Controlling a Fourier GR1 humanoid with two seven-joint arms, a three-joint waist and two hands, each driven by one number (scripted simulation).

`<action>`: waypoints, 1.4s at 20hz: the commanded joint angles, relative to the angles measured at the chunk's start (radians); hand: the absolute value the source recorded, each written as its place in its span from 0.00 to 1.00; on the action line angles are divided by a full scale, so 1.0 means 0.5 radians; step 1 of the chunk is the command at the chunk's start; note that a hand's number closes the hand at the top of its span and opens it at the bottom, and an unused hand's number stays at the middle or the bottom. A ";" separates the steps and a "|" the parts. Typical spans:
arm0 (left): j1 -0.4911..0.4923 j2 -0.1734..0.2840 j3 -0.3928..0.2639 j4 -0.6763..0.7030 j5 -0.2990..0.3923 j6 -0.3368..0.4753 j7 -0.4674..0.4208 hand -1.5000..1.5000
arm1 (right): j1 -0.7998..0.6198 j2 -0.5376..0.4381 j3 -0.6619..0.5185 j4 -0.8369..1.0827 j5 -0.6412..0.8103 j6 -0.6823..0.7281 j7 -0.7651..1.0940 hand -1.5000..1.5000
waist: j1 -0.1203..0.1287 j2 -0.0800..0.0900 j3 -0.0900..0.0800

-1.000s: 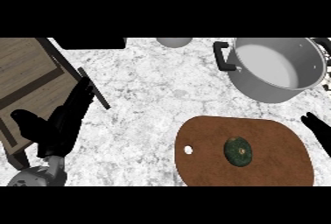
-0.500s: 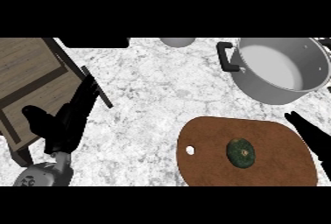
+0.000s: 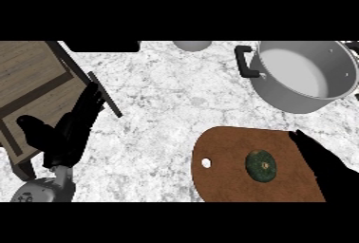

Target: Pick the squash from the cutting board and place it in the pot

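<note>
A dark green round squash (image 3: 261, 165) lies on the brown cutting board (image 3: 224, 182) at the lower right of the head view. My right hand (image 3: 324, 163) reaches in from the right edge with straight fingers, its tips just right of the squash and apart from it. The grey pot (image 3: 303, 72) with a black handle stands at the upper right, nothing inside it. My left hand (image 3: 64, 134) rests at the left, fingers straight and pointing up, holding nothing.
A wooden tray-like board (image 3: 32, 85) with dark rims lies at the upper left, partly under my left hand. A small grey round object (image 3: 191, 45) and a dark object (image 3: 105, 45) sit at the counter's far edge. Marble counter lies between board and pot.
My right hand has moved in from the right edge over the cutting board, toward the squash. The view has shifted a little. The left hand stays put.
</note>
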 commanded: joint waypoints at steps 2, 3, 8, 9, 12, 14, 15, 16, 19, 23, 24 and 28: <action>0.017 -0.017 0.067 0.068 -0.001 -0.085 -0.065 0.50 | 0.039 0.135 -0.061 -0.042 0.108 0.095 0.127 0.00 | -0.008 0.000 0.000; -0.187 -0.093 0.038 0.105 -0.050 0.011 0.066 0.50 | -0.010 0.191 -0.024 -0.031 0.126 0.134 0.139 0.00 | -0.011 0.001 0.001; 0.048 -0.055 0.035 -0.124 -0.069 -0.034 0.094 0.50 | -0.101 0.484 0.177 0.112 0.414 0.104 0.248 0.00 | 0.007 -0.002 0.000; -0.062 -0.041 0.096 0.091 -0.047 -0.121 -0.050 0.50 | -0.218 0.580 0.236 0.219 0.445 0.128 0.269 0.00 | 0.005 0.002 -0.001; 0.018 -0.091 0.036 -0.052 -0.103 -0.031 0.047 0.50 | -0.213 0.588 0.123 0.297 0.406 0.179 0.291 0.00 | 0.011 0.001 0.000; 0.071 -0.055 0.067 -0.038 -0.067 -0.126 -0.042 0.50 | -0.168 0.587 0.092 0.353 0.440 0.183 0.253 0.00 | 0.009 0.001 0.000; -0.027 -0.089 0.093 0.040 -0.073 -0.073 0.005 0.50 | -0.209 0.661 0.165 0.343 0.489 0.219 0.362 0.00 | 0.003 0.002 -0.001; -0.085 -0.087 0.093 0.056 -0.092 -0.061 0.031 0.50 | -0.148 0.624 0.148 0.384 0.513 0.202 0.302 0.00 | -0.005 0.002 0.000; 0.053 -0.117 0.032 0.022 -0.124 -0.085 -0.013 0.50 | -0.095 0.603 0.069 0.384 0.477 0.266 0.255 0.00 | -0.005 0.000 0.000; 0.044 -0.089 0.111 -0.064 -0.055 -0.137 0.061 0.50 | -0.214 0.722 0.021 0.644 0.515 0.277 0.139 0.00 | 0.005 0.000 0.001; 0.040 -0.118 0.077 -0.083 -0.106 -0.094 0.067 0.50 | -0.243 0.716 0.010 0.566 0.479 0.385 0.223 0.00 | 0.003 -0.001 0.000; 0.054 -0.168 0.044 -0.026 -0.164 -0.082 -0.011 0.50 | -0.211 0.722 0.039 0.785 0.543 0.384 0.076 0.00 | 0.004 0.002 0.000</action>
